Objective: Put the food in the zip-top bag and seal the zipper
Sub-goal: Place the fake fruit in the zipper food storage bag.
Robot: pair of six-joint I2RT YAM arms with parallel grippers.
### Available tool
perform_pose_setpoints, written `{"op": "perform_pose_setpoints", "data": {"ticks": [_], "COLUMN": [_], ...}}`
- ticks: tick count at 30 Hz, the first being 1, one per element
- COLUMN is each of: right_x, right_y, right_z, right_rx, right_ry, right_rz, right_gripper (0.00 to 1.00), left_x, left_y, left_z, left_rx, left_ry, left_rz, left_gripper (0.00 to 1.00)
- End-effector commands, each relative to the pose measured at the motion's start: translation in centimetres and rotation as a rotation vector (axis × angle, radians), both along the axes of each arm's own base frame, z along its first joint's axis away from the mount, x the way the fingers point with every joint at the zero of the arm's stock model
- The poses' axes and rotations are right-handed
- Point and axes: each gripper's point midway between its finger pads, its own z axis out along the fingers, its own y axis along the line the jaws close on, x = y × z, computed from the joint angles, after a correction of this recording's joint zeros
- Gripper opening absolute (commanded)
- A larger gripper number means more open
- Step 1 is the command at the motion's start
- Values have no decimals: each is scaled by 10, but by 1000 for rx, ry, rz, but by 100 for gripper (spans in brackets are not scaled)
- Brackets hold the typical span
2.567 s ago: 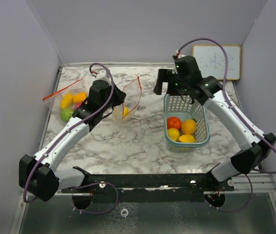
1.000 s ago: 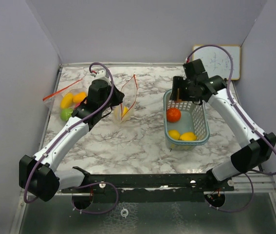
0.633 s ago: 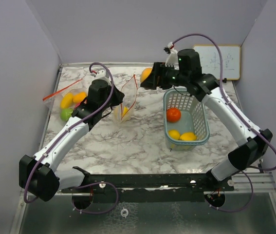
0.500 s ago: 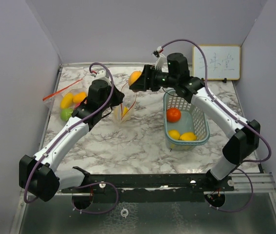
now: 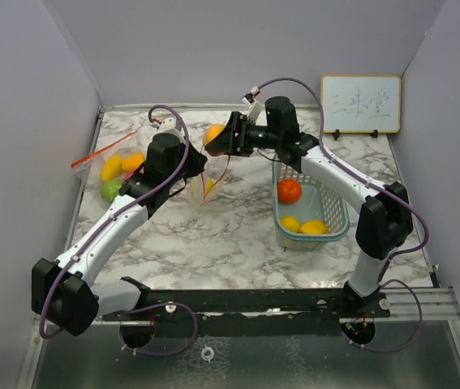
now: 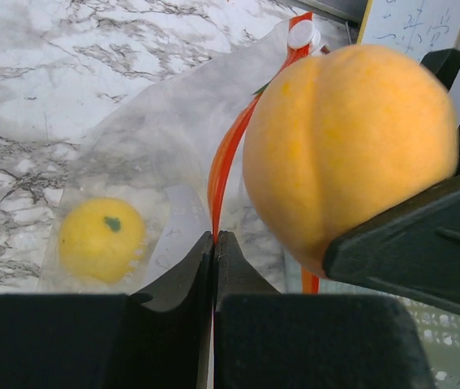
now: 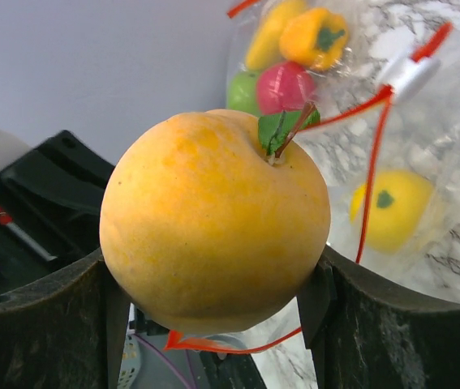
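Note:
A clear zip-top bag (image 5: 210,172) with a red zipper stands open at the table's middle, with one yellow fruit (image 5: 208,186) inside. My left gripper (image 5: 195,167) is shut on the bag's red rim (image 6: 214,237) and holds it up. My right gripper (image 5: 216,138) is shut on a yellow-orange fruit (image 7: 213,219) with a green leaf, and holds it just above the bag's mouth. That fruit fills the right of the left wrist view (image 6: 347,146). The yellow fruit shows through the bag in both wrist views (image 6: 101,240) (image 7: 390,209).
A pale green mesh basket (image 5: 337,212) at the right holds a red-orange fruit (image 5: 289,191) and two yellow ones (image 5: 303,226). A second zip bag (image 5: 116,174) with several fruits lies at the far left. A small whiteboard (image 5: 360,103) stands at the back right.
My right gripper went down into the basket, took the yellow-orange fruit, and carried it left to above the bag's mouth. The left arm and bag have stayed put.

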Motion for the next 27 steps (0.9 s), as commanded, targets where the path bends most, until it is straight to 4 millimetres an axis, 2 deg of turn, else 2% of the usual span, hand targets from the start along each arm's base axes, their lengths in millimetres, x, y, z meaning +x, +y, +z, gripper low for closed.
{"op": "perform_pose_setpoints", "data": {"ticks": [1,7,10,12,15,16,22,27], "right_x": [-1,-3,4,8,16,17,21,20], "right_y": [-14,-39,-37,-33,-28,-27,-40,-67], "right_z": [-40,-78,-80,-74,-56,-52,-30,-9], "right_rx": [-221,-485,-546,-559,-545,-543,-580,-633], "right_ry": [27,41,18,-11,-59,-70,-131,-178], "right_rz": [-79,-137,-142,-142,-145,-145,-180,-246], "right_gripper": [21,23,35,57,97,100,100,100], "left_x": [2,5,8,9,11,11,14,17], "left_y": [5,11,8,5,4,4,4,3], "left_z": [16,17,19,18,18,17,14,12], "left_rx": [-24,-5,-5,-8,-12,-10,-8,-13], "left_ry": [-48,-55,-57,-54,-54,-53,-50,-46], "left_rz": [27,53,46,35,33,32,34,36], "left_gripper": [0,0,0,0,0,0,0,0]}}
